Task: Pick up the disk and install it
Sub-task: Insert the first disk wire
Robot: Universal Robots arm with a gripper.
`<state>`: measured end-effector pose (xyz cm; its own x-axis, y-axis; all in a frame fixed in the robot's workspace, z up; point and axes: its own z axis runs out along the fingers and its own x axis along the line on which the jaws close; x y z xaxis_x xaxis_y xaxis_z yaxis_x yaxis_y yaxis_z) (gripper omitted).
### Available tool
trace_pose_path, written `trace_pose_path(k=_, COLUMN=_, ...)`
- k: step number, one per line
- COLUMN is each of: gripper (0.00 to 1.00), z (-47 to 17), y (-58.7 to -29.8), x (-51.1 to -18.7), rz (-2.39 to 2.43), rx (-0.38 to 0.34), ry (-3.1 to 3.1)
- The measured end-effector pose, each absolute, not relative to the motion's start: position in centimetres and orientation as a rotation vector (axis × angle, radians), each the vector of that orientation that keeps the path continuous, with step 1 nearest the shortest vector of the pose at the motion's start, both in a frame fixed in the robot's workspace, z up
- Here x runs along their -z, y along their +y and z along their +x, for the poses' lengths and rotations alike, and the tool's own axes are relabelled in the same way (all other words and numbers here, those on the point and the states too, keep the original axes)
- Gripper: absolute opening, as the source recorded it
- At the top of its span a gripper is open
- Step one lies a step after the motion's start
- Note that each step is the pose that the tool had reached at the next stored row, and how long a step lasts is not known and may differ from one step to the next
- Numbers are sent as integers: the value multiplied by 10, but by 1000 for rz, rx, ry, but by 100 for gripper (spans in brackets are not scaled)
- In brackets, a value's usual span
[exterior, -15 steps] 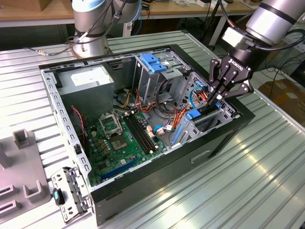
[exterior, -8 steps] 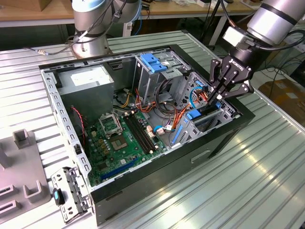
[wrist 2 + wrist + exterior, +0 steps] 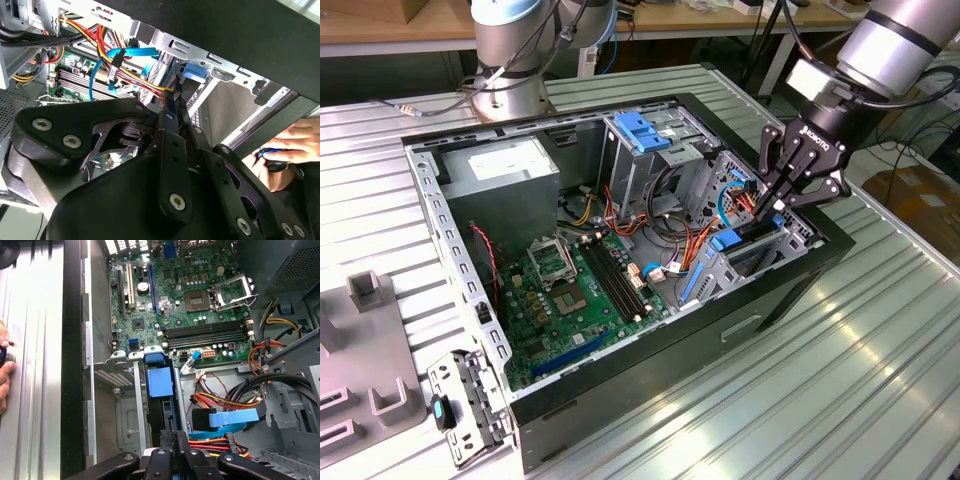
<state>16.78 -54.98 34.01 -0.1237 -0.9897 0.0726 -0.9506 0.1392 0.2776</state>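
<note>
At 3 o'clock in the exterior view, the gripper (image 3: pixel 765 208) is pinched nearly closed on the disk (image 3: pixel 752 240), held edge-on in its bay. It is judged stiff, fairly heavy and shock-sensitive; its edges are best gripped.

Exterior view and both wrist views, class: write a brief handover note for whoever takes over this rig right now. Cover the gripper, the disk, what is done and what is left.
Gripper: reached down into the open black computer case at the exterior view's right, apparently shut on the disk's upper edge.
Disk: the flat disk with blue plastic carrier stands on edge in the grey metal drive bay beside the green motherboard.
Done: disk picked up and entered into the bay.
Left: release not yet made; whether it is fully seated cannot be told.
Note: a person's hand rests outside the case wall.
</note>
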Motion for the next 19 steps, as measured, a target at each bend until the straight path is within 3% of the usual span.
trace_pose_path(k=8, gripper=16, z=168, y=-550, x=-337, rz=1904, rx=243, ry=-2178)
trace_pose_path(k=10, gripper=24, z=168, y=-550, x=-337, rz=1904, rx=243, ry=-2178)
trace_pose_path(k=19, gripper=24, z=168, y=-550, x=-345, rz=1899, rx=254, ry=-2171)
